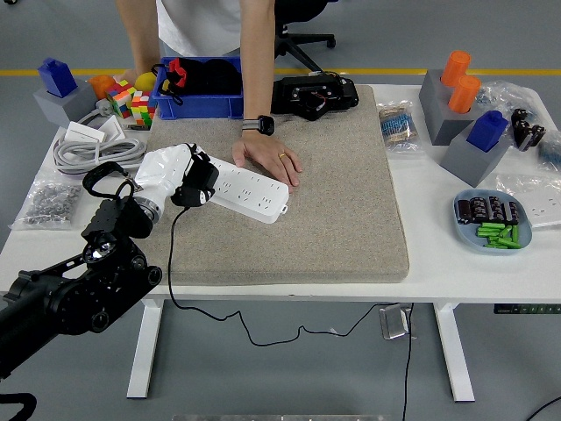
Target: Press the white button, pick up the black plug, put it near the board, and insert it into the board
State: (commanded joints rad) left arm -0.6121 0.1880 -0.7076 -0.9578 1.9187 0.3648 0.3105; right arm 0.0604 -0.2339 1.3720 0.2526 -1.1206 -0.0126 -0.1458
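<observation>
A white power strip [250,190] lies at an angle on the grey felt mat [342,206]. A person's hand [272,158] rests flat on its far right end. My left hand [171,175], covered in white, is shut on the black plug [196,186] and holds it over the strip's left end. I cannot tell whether the plug touches the strip. The plug's black cord [172,263] hangs down over the table's near edge. My right hand is out of view.
A blue bin [200,88], a colour cube [131,101] and coiled grey cable [92,153] stand at the back left. A black device [316,94] is behind the mat. Grey blocks [456,110] and a blue dish [491,221] are at the right.
</observation>
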